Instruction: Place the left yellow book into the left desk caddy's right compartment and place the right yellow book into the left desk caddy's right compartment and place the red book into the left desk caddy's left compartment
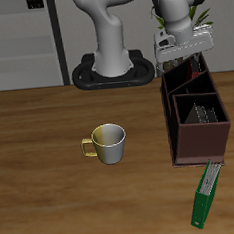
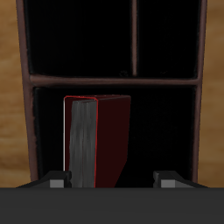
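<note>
The red book (image 2: 98, 140) stands upright inside the left desk caddy (image 2: 114, 80), in the compartment farther back, white page edge toward my camera. My gripper (image 2: 112, 180) hangs just above it, open, with its fingertips (image 2: 59, 182) spread wider than the book and not touching it. In the exterior view the gripper (image 1: 182, 61) sits over the back end of the dark brown caddy (image 1: 176, 124). Thin grey shapes, the yellow books (image 1: 200, 113), stand in the compartment nearer the table's front edge. I cannot tell one from the other.
A long green book (image 1: 205, 195) stands upright on the table in front of the caddy. A grey mug with a yellow handle (image 1: 106, 143) stands mid-table. A green plant (image 1: 203, 21) is behind the gripper, and the robot base (image 1: 113, 69) is at the back.
</note>
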